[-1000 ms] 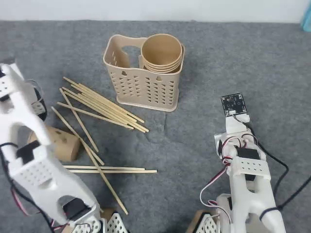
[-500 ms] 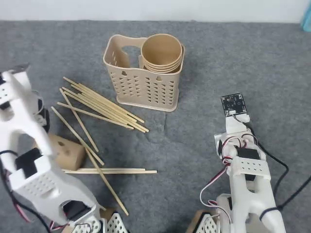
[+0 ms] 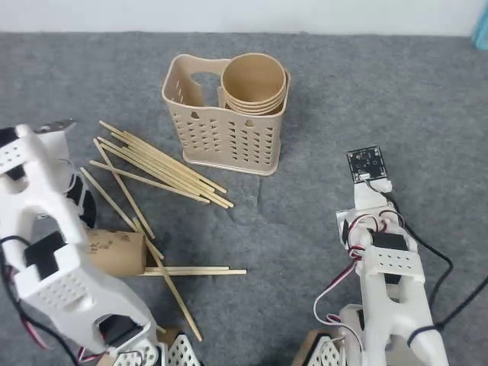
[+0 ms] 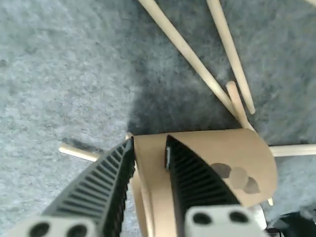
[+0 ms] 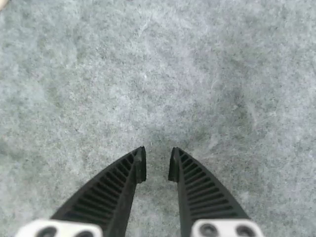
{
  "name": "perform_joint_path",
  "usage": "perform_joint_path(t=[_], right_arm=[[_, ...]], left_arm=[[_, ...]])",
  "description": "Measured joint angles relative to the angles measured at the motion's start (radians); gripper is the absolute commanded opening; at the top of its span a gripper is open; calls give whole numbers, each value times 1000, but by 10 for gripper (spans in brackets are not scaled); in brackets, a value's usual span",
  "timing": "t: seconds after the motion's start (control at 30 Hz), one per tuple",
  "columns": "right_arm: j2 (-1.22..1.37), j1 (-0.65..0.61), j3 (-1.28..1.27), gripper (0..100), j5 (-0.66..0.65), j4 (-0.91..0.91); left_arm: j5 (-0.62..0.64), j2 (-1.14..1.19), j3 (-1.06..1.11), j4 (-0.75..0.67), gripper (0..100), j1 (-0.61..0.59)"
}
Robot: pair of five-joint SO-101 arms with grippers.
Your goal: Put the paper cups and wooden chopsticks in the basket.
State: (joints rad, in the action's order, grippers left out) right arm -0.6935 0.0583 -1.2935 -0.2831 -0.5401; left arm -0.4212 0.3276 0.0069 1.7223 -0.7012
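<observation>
We start with the grey felt-covered bench (image 3: pixel 343 91), which carries everything here. Next in bulk are the two white arms at its near edge. The left arm (image 3: pixel 46 252) bends over the near left part of the bench. The right arm (image 3: pixel 385 267) stands on the near right, well apart from all the task's things.

The right hand (image 5: pixel 156 163) hangs over bare felt, its fingers narrowly apart with nothing between them. The left hand (image 4: pixel 148 145) is part open at a loose paper cup (image 4: pixel 222 158), with the cup's wall at one end between its two ribbed fingers.

The beige slotted basket (image 3: pixel 221 137) stands upright toward the far middle of the bench. We see two compartments in it. The one on the right arm's side holds a stack of paper cups (image 3: pixel 254 80), nested, mouth up and rising above the rim.

In the high view the loose paper cup lies on its side just beside the left arm, on the near left and well apart from the basket.

The wooden chopsticks are all out on the felt. A loose pile (image 3: pixel 164 169) fans out between the left arm and the basket. Single sticks run from it toward the cup. One pair (image 3: pixel 198 270) lies side by side, one end touching or just beside the cup.
</observation>
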Motion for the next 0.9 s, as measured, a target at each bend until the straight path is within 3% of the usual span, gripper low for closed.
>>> perform_joint_path(t=[0.03,0.47,0.63,0.9], right_arm=[[0,0,0,91,0,0],[0,0,0,91,0,0],[0,0,0,91,0,0],[0,0,0,91,0,0]], left_arm=[[0,0,2,0,5,0],[0,0,3,0,12,9],[14,-63,51,0,12,72],[74,-365,253,0,12,235]])
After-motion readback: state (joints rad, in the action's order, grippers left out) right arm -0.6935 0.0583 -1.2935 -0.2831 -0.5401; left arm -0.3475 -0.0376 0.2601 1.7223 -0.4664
